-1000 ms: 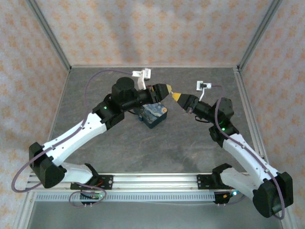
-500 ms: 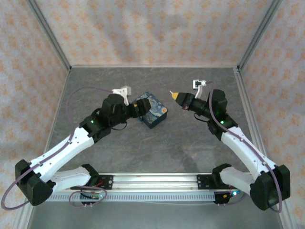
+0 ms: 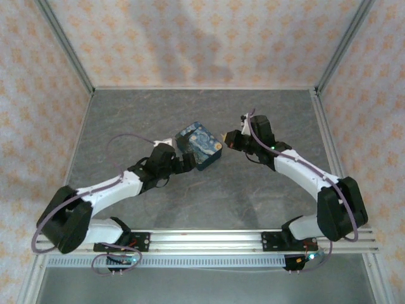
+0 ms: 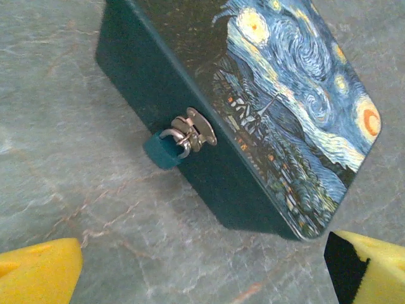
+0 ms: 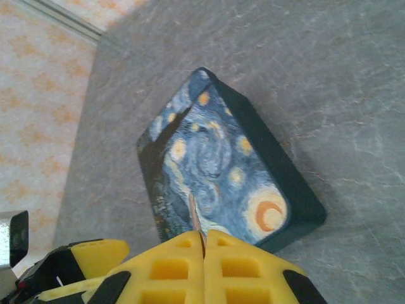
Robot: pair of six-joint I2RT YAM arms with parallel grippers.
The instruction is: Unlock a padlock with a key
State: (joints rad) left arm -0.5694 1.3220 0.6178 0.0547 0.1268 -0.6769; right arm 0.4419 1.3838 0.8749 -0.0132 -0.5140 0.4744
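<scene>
Just spread left gripper [image 4: 204, 267] wide, backed off low. Brought right gripper [image 5: 204, 243] closer, pinching key [image 5: 193, 216]. Can see teal padlock [image 4: 165, 150] hanging on latch [image 4: 197, 129] of starry-night box [image 3: 198, 145], mid-frame on counter [image 3: 228, 196]. Looks ready for key.

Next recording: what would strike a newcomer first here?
The starry-night box sits in the middle of the table. A small teal padlock hangs from a latch on its dark side, facing the open left gripper. The right gripper, beside the box, is shut on a thin key.
</scene>
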